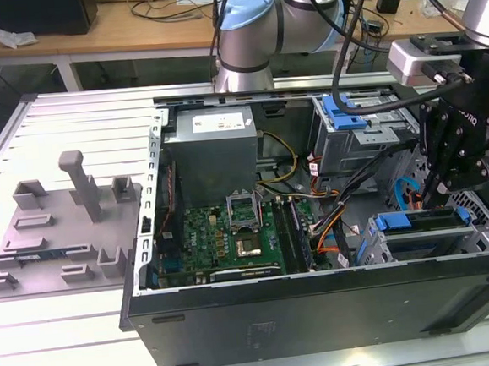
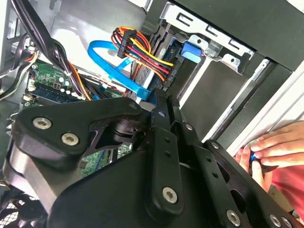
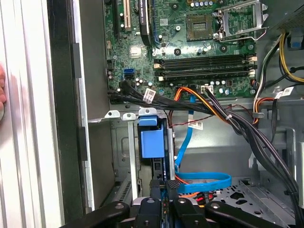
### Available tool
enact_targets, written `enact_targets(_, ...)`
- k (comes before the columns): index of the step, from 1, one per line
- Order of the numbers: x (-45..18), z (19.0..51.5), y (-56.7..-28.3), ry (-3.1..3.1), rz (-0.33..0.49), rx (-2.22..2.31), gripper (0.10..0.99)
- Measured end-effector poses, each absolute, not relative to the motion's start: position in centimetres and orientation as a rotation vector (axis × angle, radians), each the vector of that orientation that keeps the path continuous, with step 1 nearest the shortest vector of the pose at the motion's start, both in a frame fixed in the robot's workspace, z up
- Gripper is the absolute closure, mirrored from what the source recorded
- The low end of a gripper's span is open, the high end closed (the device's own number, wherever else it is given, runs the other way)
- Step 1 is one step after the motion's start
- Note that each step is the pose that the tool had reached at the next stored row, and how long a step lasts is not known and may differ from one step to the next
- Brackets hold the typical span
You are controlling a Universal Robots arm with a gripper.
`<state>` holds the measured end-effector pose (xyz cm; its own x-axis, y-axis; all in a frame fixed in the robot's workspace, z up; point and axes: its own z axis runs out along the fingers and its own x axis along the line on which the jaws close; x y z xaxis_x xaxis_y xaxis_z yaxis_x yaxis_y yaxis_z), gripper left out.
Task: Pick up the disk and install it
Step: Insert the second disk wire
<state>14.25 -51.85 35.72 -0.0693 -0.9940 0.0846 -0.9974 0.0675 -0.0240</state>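
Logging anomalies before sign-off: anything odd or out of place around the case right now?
Yes: a person's hands hold a small object away from the open computer case while the gripper is down by the drive bay. The blue-framed disk sits in that bay. No visible damage.

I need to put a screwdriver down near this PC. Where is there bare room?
Bare slatted table beyond the grey fixture blocks, left of the case in the exterior view. Crowded: the drive bay under the tool, thick with cables.

Black claw (image 2: 159, 107) near blue cable (image 2: 114, 64), drive cage (image 2: 209, 47); hands away from case
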Motion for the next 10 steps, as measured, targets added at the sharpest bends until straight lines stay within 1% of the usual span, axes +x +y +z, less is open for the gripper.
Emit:
enact_targets(3, 14.25, 35.68, -51.93, -2.277, 0.085, 2.125, 0.925)
enact_targets(10, 14.25, 35.68, -52.03, -2.277, 0.085, 2.125, 0.925)
